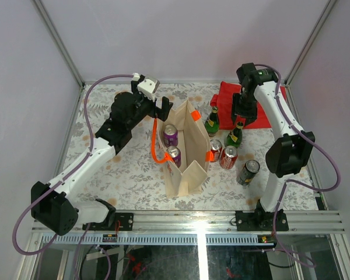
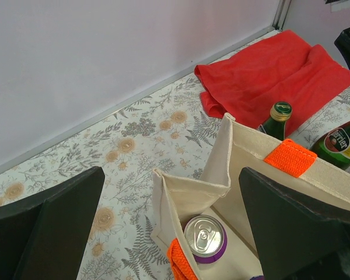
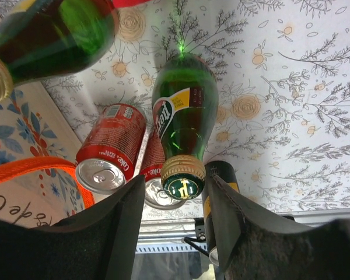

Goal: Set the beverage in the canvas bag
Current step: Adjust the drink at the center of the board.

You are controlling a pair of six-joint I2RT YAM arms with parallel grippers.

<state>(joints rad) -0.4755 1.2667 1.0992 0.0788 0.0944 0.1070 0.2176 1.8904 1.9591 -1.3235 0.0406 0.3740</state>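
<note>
Table: floral-patterned, pale walls around.
Left gripper: spread wide above canvas bag.
Right gripper: parted, straddling green bottle cap.

White arm links, black joints, looping purple cables
</note>
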